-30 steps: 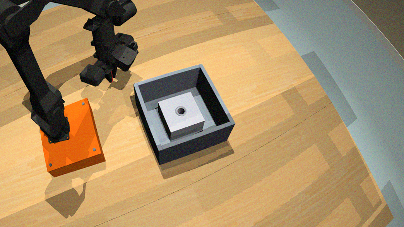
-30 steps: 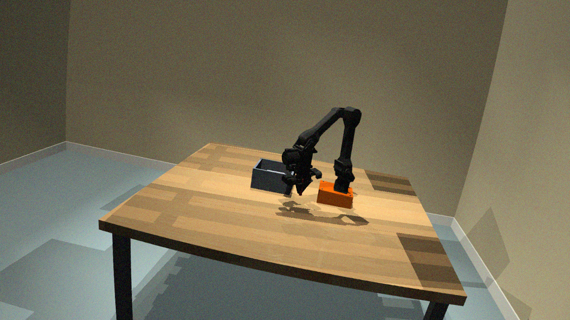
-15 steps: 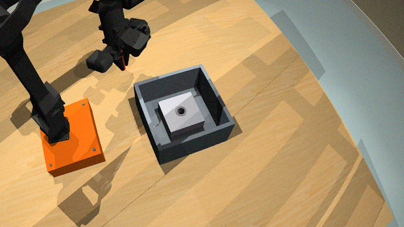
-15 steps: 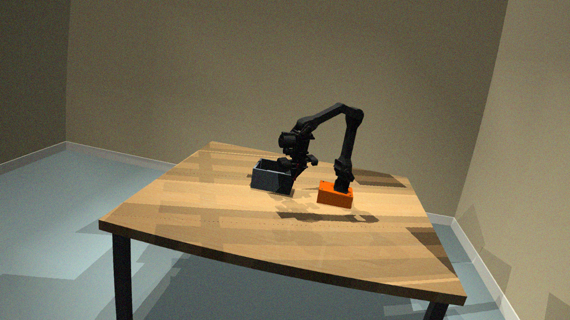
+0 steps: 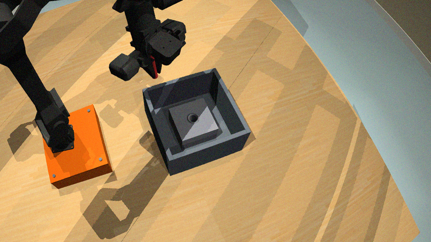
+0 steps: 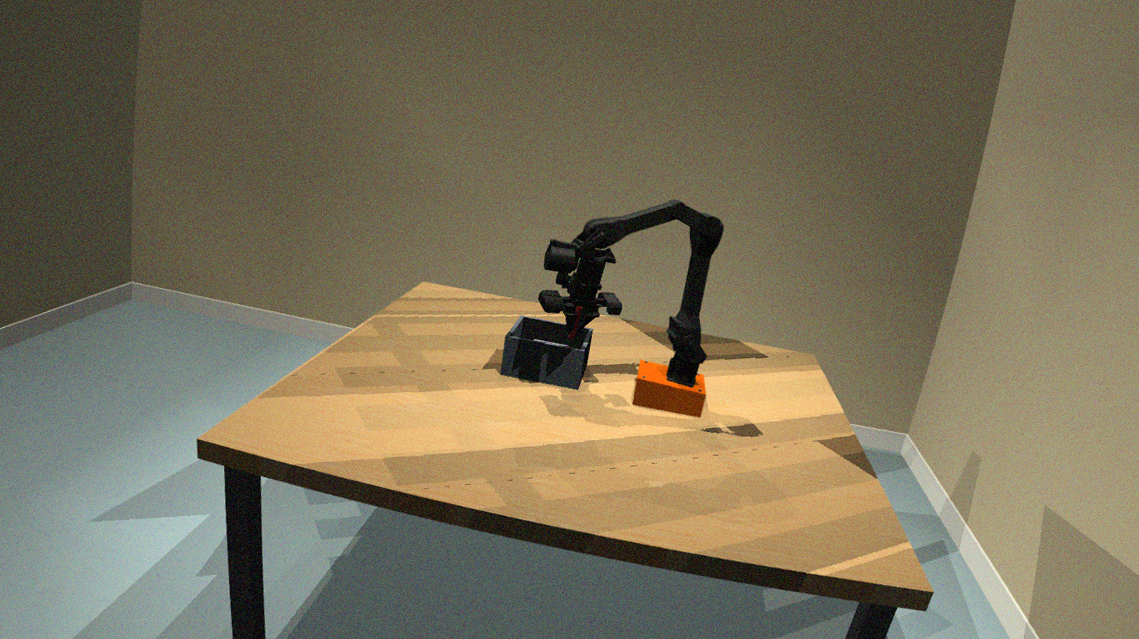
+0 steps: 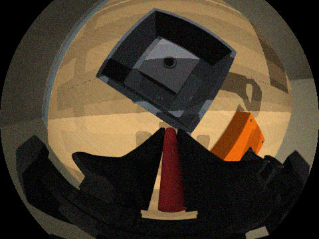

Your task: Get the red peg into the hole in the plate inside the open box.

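The red peg (image 5: 154, 68) (image 6: 576, 320) (image 7: 171, 172) is held lengthwise between the fingers. My gripper (image 5: 155, 74) (image 6: 573, 327) (image 7: 170, 131) is shut on it, raised above the table beside the box's near-arm corner in the top view. The open dark grey box (image 5: 211, 154) (image 6: 543, 360) (image 7: 131, 97) stands on the table. In it lies a grey plate (image 5: 205, 128) (image 7: 159, 71) with a round hole (image 5: 193, 118) (image 7: 169, 62), which shows nothing in it. In the exterior view the box's front wall hides the plate.
The orange base block (image 5: 95, 141) (image 6: 667, 397) (image 7: 229, 143) carries the arm and stands beside the box with a gap of table between. The box's raised walls surround the plate on all sides. The wooden table (image 5: 273, 202) (image 6: 475, 449) shows many striped shadows.
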`<state>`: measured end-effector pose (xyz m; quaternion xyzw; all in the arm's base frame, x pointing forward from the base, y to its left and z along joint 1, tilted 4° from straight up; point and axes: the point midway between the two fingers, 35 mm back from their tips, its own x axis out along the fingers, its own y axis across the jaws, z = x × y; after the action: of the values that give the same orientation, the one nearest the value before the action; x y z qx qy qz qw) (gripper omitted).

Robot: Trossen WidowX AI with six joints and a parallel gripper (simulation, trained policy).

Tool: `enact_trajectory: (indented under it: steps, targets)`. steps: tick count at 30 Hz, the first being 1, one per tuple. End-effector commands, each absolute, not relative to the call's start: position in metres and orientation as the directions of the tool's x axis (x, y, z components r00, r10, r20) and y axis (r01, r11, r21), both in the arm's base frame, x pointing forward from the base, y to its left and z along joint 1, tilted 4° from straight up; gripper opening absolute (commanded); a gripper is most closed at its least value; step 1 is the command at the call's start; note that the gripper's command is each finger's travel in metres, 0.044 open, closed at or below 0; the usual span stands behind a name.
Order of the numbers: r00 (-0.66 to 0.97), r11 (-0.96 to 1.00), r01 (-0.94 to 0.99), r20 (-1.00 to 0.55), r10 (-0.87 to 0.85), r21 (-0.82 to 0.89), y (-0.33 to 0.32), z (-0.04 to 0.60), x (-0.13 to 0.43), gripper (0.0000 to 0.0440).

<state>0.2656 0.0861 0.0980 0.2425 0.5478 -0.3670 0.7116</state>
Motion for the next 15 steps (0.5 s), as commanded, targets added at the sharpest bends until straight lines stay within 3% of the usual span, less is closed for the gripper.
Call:
enact_trajectory:
  steps: [1,15]
  targets:
    - [0.135,0.599,0.799,-0.954,-0.267,-0.054,0.075,0.099,0.277,0.0000]
    - [0.136,0.575,0.817,-0.953,-0.271,-0.047,0.020,0.086,0.320,0.0000]
